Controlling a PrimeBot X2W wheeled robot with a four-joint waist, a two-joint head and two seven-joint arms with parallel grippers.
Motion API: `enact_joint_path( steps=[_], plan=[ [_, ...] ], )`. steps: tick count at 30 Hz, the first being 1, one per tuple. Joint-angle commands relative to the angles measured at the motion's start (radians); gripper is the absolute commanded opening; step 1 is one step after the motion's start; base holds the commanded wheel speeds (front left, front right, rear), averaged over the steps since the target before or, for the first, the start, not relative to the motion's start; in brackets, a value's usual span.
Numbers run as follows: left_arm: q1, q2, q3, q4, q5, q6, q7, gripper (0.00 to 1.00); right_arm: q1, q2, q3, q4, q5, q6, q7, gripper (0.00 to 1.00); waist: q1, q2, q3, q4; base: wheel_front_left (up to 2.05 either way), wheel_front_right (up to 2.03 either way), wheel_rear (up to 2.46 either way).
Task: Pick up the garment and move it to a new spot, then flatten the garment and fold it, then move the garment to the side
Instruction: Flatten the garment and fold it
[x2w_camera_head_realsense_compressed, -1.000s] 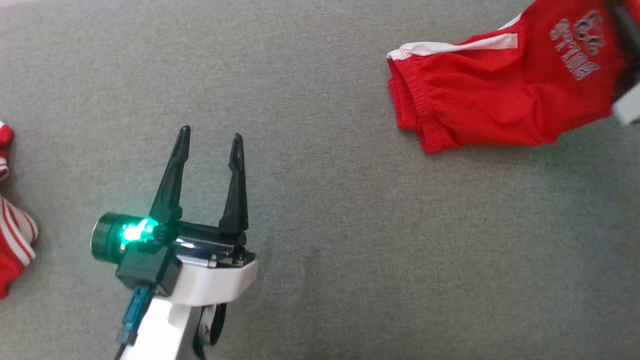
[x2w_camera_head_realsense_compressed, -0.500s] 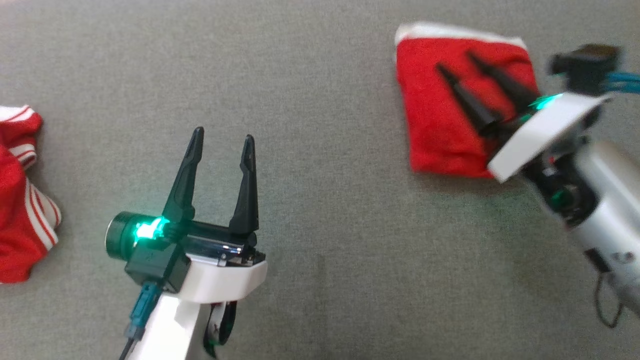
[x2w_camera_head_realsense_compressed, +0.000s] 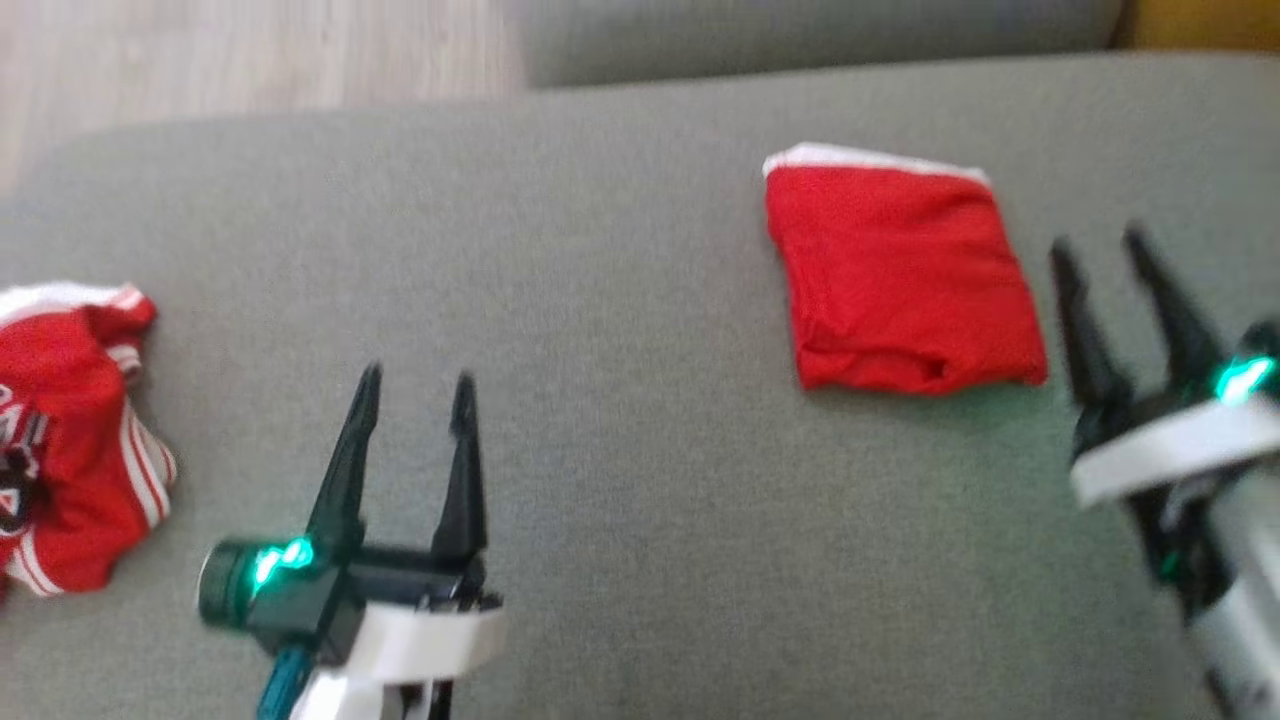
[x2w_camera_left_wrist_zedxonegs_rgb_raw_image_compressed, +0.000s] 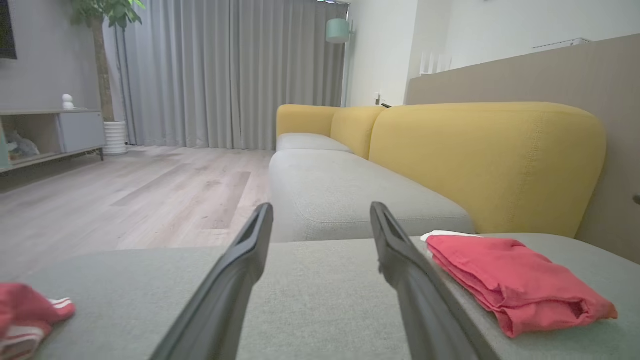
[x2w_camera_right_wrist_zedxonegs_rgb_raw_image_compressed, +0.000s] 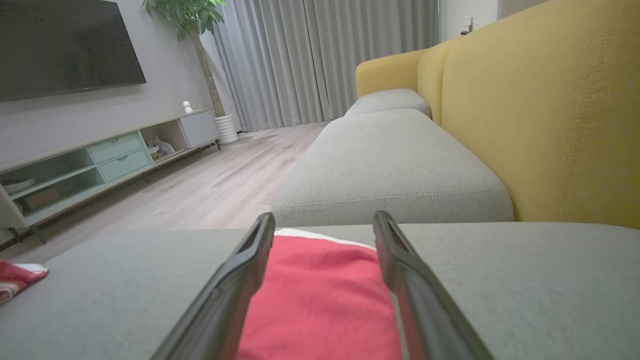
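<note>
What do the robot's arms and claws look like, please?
Both the left claw and right claw have two long, tapering dark fingers, a glowing green light and a white wrist shell. A teal cable hangs under the left one; the right forearm is pale grey.
</note>
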Motion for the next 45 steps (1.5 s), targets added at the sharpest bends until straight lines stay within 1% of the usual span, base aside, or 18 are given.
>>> enact_joint_path(
  steps=[1, 5, 9, 17, 21, 30, 45],
  plan=[
    [0.003, -0.002, 0.043, -0.028, 0.013, 0.009, -0.004, 1.00, 0.016, 0.000, -0.004, -0.037, -0.033, -0.001, -0.012, 1.00, 0.0001, -0.0001, -0.060, -0.003, 0.00, 0.00, 0.00],
    [0.073, -0.004, 0.072, -0.030, 0.022, 0.022, -0.004, 1.00, 0.134, 0.089, -0.073, -0.079, -0.166, -0.001, -0.013, 1.00, 0.0001, -0.0001, -0.111, -0.008, 0.00, 0.00, 0.00],
    [0.126, -0.006, 0.097, -0.031, 0.023, 0.016, -0.004, 1.00, 0.223, 0.158, -0.111, -0.107, -0.289, -0.001, -0.013, 1.00, 0.0001, -0.0001, -0.149, -0.008, 0.00, 0.00, 0.00],
    [0.169, -0.009, 0.136, -0.032, 0.051, 0.006, -0.004, 1.00, 0.312, 0.266, -0.169, -0.133, -0.425, -0.001, -0.013, 1.00, 0.0001, -0.0001, -0.179, -0.011, 0.00, 0.00, 0.00],
    [0.176, -0.010, 0.143, -0.027, 0.059, 0.008, -0.004, 1.00, 0.337, 0.301, -0.194, -0.139, -0.466, -0.001, -0.013, 1.00, 0.0001, -0.0001, -0.185, -0.012, 0.00, 0.00, 0.00],
    [0.183, -0.011, 0.144, -0.010, 0.066, 0.013, -0.004, 1.00, 0.354, 0.326, -0.204, -0.128, -0.486, -0.001, -0.013, 1.00, 0.0001, -0.0001, -0.193, -0.017, 0.00, 0.00, 0.00],
    [0.185, -0.011, 0.130, 0.010, 0.069, 0.018, -0.004, 1.00, 0.360, 0.324, -0.197, -0.120, -0.484, -0.001, -0.013, 1.00, 0.0001, -0.0001, -0.197, -0.010, 0.00, 0.00, 0.00]
  ],
)
